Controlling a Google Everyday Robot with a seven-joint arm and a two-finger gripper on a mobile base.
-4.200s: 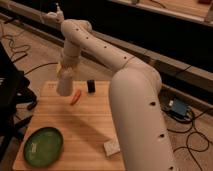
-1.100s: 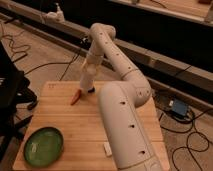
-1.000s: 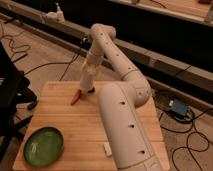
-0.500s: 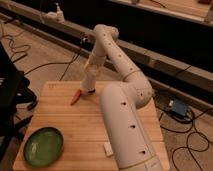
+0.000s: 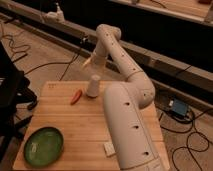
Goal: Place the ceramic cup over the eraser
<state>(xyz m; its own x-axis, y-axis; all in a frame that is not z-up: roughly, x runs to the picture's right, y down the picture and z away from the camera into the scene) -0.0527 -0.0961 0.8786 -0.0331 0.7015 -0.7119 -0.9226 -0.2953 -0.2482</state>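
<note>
The white ceramic cup [image 5: 93,86] stands by itself on the wooden table [image 5: 75,125] near the far edge, wide end down. The eraser does not show; the spot where a dark block stood earlier is now taken by the cup. My gripper [image 5: 88,63] hangs a short way above the cup, apart from it, open and holding nothing. The thick white arm [image 5: 125,125] runs from the front right up and over to it.
A small red-orange object [image 5: 75,96] lies just left of the cup. A green plate [image 5: 44,146] sits at the table's front left, a pale flat block [image 5: 109,148] near the front by the arm. A black chair [image 5: 10,95] stands left; cables and a blue box [image 5: 179,107] lie on the floor.
The gripper carried the cup to the dark block, set it down there, let go and rose. The block no longer shows.
</note>
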